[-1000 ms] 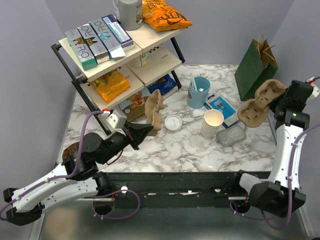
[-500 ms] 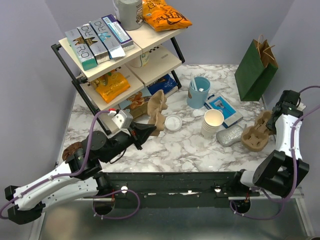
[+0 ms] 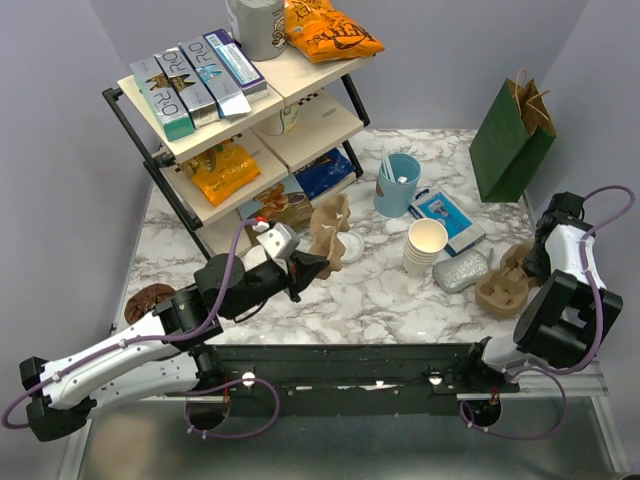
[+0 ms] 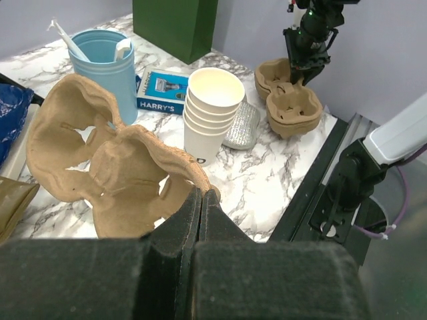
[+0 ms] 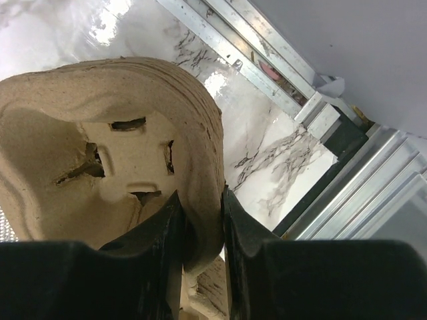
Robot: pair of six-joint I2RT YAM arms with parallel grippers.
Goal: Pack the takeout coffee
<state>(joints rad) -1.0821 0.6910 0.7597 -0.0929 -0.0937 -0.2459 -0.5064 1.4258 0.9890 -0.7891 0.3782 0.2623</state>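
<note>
Where the marble-patterned bench (image 3: 400, 300) is concerned, holdings run left to right.

Left pincer (image 4: 201, 197): pressed together on the near rim of a brown moulded-pulp cup carrier, the left carrier (image 4: 100, 167), held tilted off the bench near its middle.

Loose round white plastic lid: flat on the bench just right of the left carrier. Most of the lid shows from above, but contact with the carrier cannot be told.

Stack of lidless cream paper cups (image 4: 212, 110): upright, right of the lid.

Light blue cup holding white sticks (image 4: 100, 67): far side of the stack.

Blue flat printed box (image 4: 160, 93): between the blue cup and the stack.

Silver foil packet (image 4: 243, 127): touching the stack's right side.

Dark green paper bag with handles (image 3: 512, 140): far right corner.

Right pincer (image 5: 200, 207): pinching the rim of a second brown pulp carrier, the right carrier (image 5: 100, 147), at the bench's right edge, near the foil packet.

Black-framed wooden shelf rack (image 3: 215, 115): far left, stocked with boxes and snack bags.
</note>
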